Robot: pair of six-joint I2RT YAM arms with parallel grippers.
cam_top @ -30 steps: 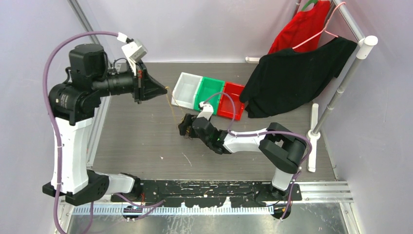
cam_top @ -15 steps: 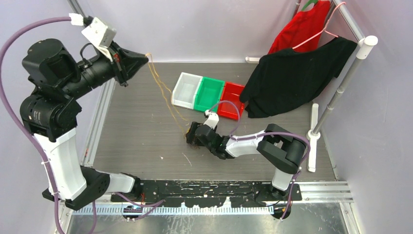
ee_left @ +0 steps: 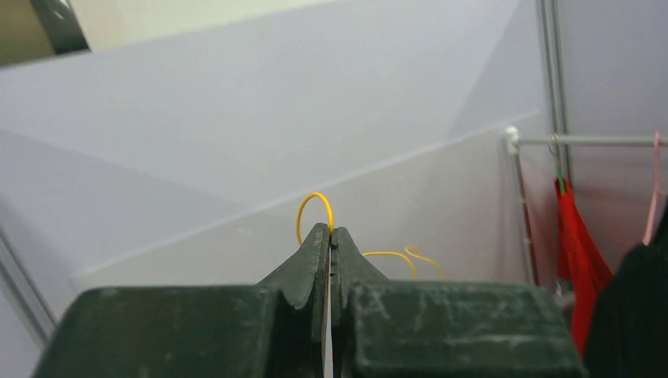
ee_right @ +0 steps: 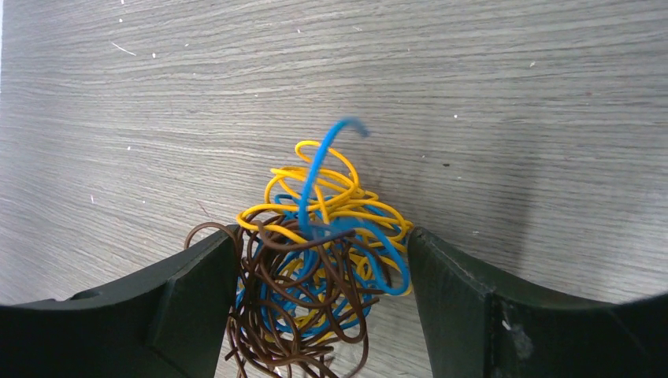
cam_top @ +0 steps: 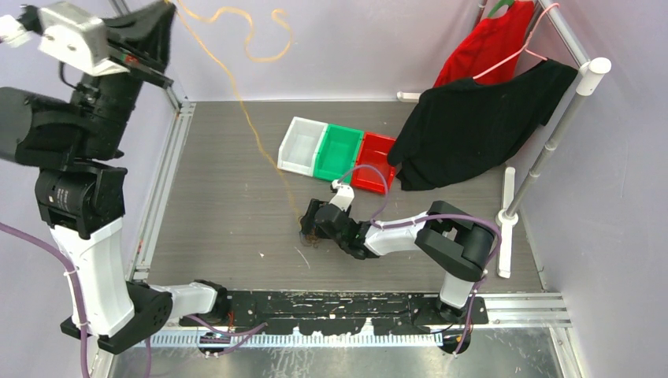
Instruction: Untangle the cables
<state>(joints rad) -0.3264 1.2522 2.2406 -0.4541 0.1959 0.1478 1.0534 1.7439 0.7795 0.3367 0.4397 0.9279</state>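
The cables are a tangled ball (ee_right: 323,260) of thin yellow, blue and brown strands lying on the grey table (ee_right: 512,94). My right gripper (ee_right: 323,236) is open and low over the table, one finger on each side of the ball and brushing its loops. In the top view the ball (cam_top: 309,234) shows at that gripper's (cam_top: 312,224) tip. One yellow strand (cam_top: 252,130) rises from the ball to my left gripper (cam_top: 168,8), held high at the back left. The left gripper (ee_left: 331,233) is shut on that yellow strand (ee_left: 302,214), and a loose end curls beyond it.
White (cam_top: 300,145), green (cam_top: 339,151) and red (cam_top: 373,161) bins stand in a row behind the ball. A black garment (cam_top: 473,126) and a red one (cam_top: 488,43) hang from a rack (cam_top: 551,134) at the back right. Walls close in left and behind.
My left arm has swung up and back to the left, drawing the yellow strand out much longer. The right gripper has shifted slightly towards the near edge and stays over the ball.
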